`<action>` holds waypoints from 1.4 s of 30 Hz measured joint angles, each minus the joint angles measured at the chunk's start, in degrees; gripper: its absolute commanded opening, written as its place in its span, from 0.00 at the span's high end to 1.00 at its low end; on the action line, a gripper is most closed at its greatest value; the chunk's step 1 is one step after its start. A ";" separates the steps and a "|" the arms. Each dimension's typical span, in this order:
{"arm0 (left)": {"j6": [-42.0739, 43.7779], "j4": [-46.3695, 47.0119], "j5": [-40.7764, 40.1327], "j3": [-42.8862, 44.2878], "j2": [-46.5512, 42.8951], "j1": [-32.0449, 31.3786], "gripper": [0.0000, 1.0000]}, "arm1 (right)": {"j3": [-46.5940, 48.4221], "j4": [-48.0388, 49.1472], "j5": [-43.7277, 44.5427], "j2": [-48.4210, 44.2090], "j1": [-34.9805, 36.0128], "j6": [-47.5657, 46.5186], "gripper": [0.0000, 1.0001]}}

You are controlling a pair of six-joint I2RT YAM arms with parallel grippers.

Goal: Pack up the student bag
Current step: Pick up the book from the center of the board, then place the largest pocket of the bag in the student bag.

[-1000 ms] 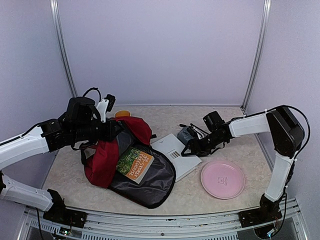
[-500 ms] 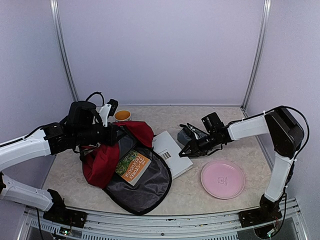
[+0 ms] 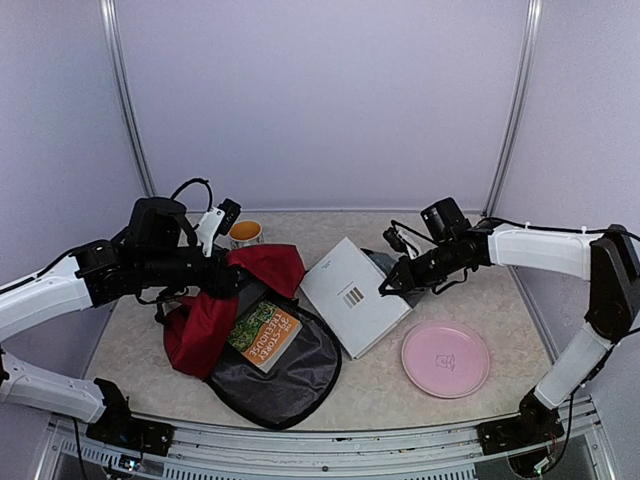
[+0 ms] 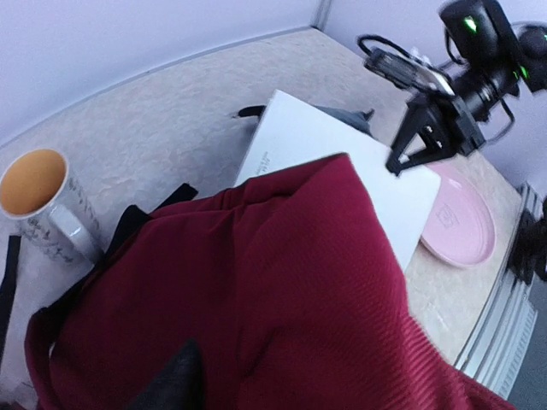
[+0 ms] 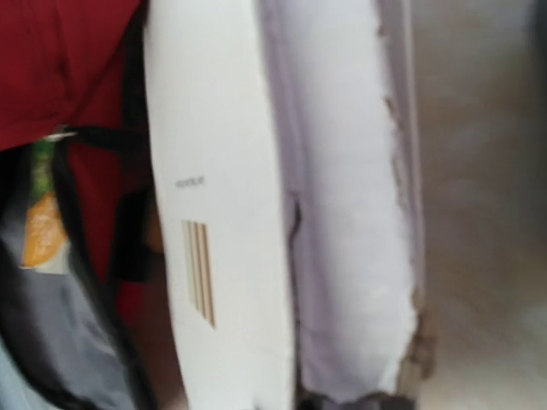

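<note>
**Right arm holds white book up beside the open backpack**

The student bag [image 3: 200, 335], a dark red backpack, lies at the left-centre of the table [image 3: 480, 300]. Its mouth is spread open towards the near edge and shows grey lining. A book with a green and orange cover [image 3: 266, 334] rests inside on that lining. The bag's red upper fabric is bunched into a raised fold just in front of the left gripper [image 3: 224, 278]. Those fingers are at the cloth. The left wrist view is partly filled with red fabric, and I cannot tell whether that claw is clamped or apart.

The right gripper [image 3: 388, 288] is closed on the right-hand corner of a white book [image 3: 350, 298]. The book is tilted, with its left edge close against the bag's red fold. The right wrist view looks along the cover [image 5: 205, 171] and the page edges beside it.

A grey pouch [image 4: 342, 117] lies behind the white book, partly hidden. A pink plate [image 3: 445, 360] sits flat to the right, near the front edge. A mug with an orange interior [image 3: 244, 233] stands upright behind the bag.
</note>
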 measured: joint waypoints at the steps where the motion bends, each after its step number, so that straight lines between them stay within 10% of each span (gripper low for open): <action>1: 0.68 -0.70 0.72 0.37 -0.02 -0.55 0.22 | 0.57 -1.44 1.44 -0.59 0.00 -0.68 1.00; 4: 4.63 -2.89 3.13 1.77 -0.26 -4.35 0.02 | 3.02 -6.69 5.95 -2.60 0.02 -3.23 1.00; 11: 11.63 -4.85 14.16 3.82 -3.72 -10.99 0.01 | 9.68 -14.82 13.81 -8.17 0.55 -7.91 1.00; 18: 12.37 -1.92 25.09 7.87 -2.29 -3.67 0.06 | 16.20 -19.76 18.23 -12.37 0.76 -12.22 1.00; 42: 16.98 -3.32 5.25 14.23 13.51 -12.98 0.01 | 17.77 -17.27 9.29 -21.29 5.99 -24.15 1.00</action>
